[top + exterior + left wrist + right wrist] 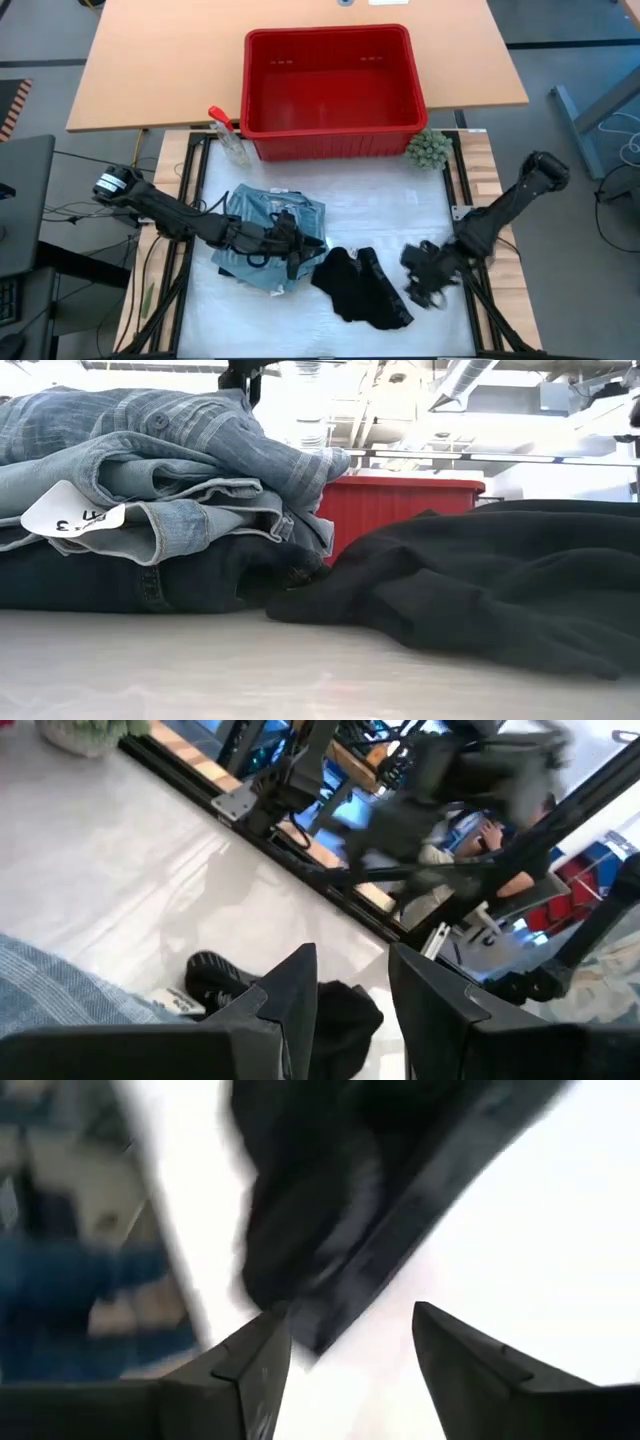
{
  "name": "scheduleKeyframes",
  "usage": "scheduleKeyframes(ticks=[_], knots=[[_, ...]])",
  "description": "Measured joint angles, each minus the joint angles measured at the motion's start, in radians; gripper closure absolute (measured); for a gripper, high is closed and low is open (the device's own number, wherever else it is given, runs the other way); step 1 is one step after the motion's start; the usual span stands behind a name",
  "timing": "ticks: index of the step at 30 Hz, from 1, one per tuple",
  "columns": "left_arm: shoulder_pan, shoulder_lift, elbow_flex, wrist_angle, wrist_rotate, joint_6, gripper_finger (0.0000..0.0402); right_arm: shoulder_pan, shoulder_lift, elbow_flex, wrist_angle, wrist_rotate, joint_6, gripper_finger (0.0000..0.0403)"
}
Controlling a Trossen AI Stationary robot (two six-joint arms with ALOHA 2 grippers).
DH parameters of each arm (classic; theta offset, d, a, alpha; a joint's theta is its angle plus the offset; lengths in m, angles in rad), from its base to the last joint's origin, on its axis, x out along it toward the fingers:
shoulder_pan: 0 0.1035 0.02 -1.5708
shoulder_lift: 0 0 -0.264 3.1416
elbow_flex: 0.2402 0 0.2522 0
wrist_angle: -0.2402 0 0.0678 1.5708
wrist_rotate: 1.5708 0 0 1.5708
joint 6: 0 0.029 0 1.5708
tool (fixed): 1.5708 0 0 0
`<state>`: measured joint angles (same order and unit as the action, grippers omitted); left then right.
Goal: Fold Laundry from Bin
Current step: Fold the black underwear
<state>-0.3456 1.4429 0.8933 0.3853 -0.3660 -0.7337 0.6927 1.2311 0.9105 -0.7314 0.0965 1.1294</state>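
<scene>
Where the white tag (pixel 72 512) shows on the jeans (pixel 150 490), print unreadable; left gripper (pixel 290 240) parted over stack, right gripper (pixel 425 285) released beside black piece (pixel 362 287).

room: grey floor (pixel 570 60) | furniture: wooden desk (pixel 170 60) | light: bright

Parted jaws above black piece (pixel 345 1020) beside striped shirt (pixel 60 995).

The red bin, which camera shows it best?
The high view: the whole red bin shows from above, with nothing visible inside. The low view catches only a strip of its wall behind the folded laundry. Neither wrist view shows it.
</scene>
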Motion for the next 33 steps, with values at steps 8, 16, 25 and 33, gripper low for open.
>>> scheduleKeyframes(ticks=[8,16,25,33], knots=[[-0.015,0.0,0.021,-0.013,-0.054,0.035,0.0288,-0.319,0.002,-0.306,0.456,0.063,-0.005,0.0164],[-0.014,0.0,0.021,-0.021,-0.038,0.06,0.0288,-0.44,0.001,-0.368,0.545,0.068,-0.064,0.0164],[-0.014,-0.001,0.021,-0.119,-0.01,0.08,0.0288,-0.443,0.138,-0.481,0.904,-0.034,0.058,0.0163],[-0.014,-0.002,0.021,-0.148,0.045,0.105,0.0288,-0.369,0.259,-0.468,1.062,-0.046,0.137,0.0247]])
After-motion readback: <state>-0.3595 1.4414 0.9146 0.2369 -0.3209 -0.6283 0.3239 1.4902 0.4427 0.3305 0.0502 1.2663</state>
